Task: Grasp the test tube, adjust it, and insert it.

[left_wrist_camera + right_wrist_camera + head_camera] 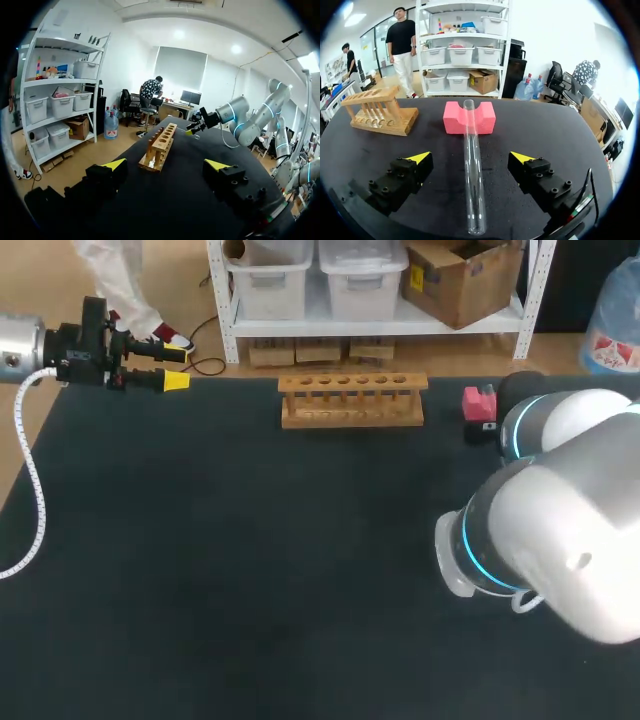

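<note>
Pointing ahead, test tube (471,165) (toward block (485,120))

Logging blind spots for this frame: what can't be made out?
Right wrist view: whether the tube, inside the open right tool, rests flat on the table; the angle hides it.
Head view: tube and right tool hidden under the right arm; block partly covered.
Left wrist view: tube too small to spot.

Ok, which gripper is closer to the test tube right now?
Right. The test tube lies between the right gripper's open fingers, its far end at the pink block. The left gripper is far off, on the other side of the wooden rack.
</note>
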Motion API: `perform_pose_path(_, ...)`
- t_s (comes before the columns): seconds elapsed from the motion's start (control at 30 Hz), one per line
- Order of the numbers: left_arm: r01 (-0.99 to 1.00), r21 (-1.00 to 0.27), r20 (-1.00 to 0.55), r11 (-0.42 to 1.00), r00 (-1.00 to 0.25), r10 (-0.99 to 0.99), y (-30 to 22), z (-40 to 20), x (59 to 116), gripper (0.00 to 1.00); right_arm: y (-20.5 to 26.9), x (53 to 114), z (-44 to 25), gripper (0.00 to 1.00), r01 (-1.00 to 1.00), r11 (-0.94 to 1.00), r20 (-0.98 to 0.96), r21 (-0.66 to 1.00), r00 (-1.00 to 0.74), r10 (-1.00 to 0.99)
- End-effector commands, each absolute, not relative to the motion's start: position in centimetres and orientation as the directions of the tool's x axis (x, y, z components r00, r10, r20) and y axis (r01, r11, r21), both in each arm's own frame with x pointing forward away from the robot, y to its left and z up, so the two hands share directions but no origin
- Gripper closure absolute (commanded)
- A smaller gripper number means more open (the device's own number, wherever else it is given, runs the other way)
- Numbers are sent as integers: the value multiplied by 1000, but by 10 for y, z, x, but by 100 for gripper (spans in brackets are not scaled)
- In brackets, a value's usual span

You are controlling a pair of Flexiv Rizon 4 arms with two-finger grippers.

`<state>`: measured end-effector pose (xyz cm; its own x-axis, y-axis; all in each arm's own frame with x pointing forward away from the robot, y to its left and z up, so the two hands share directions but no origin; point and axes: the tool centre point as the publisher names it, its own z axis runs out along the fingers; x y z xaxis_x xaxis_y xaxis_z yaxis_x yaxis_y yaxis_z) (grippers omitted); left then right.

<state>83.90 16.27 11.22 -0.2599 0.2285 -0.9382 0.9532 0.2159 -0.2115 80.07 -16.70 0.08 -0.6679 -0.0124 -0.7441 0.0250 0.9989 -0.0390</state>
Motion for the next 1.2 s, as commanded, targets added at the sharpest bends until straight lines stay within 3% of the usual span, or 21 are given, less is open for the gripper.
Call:
perform_pose_path(0.03,954,-211,-939,215,-259,228,163,112,840,0,-174,802,0,0,-162,981,-735,106,-678,-33)
perform_pose_path(0.17,954,-211,-939,215,-259,228,163,112,840,0,-175,803,-5,0,-192,975,-724,110,-687,-54)
perform_pose_path(0.27,954,-211,-939,215,-259,228,163,112,840,0,-175,803,-7,20,-203,972,-718,115,-693,-60)
perform_pose_path(0.37,954,-211,-939,215,-259,228,163,112,840,0,-174,805,-9,34,-218,968,-712,121,-698,-68)
perform_pose_path(0.47,954,-211,-939,215,-259,228,163,112,840,0,-173,806,-12,34,-230,965,-705,129,-706,-73)
perform_pose_path(0.5,954,-211,-939,215,-259,228,163,112,840,0,-172,806,-12,38,-230,964,-704,130,-706,-74)
perform_pose_path(0.53,954,-211,-939,215,-259,228,163,112,840,0,-172,806,-13,50,-232,964,-702,133,-709,-74)
perform_pose_path(0.87,954,-211,-939,215,-259,228,163,112,840,0,-174,806,-16,55,-237,963,-680,125,-727,-91)
perform_pose_path(1.0,954,-211,-939,215,-259,228,163,112,840,0,-175,806,-17,63,-229,966,-673,123,-734,-88)
perform_pose_path(1.2,954,-211,-939,215,-259,228,163,112,840,0,-176,806,-17,96,-215,969,-670,119,-738,-82)
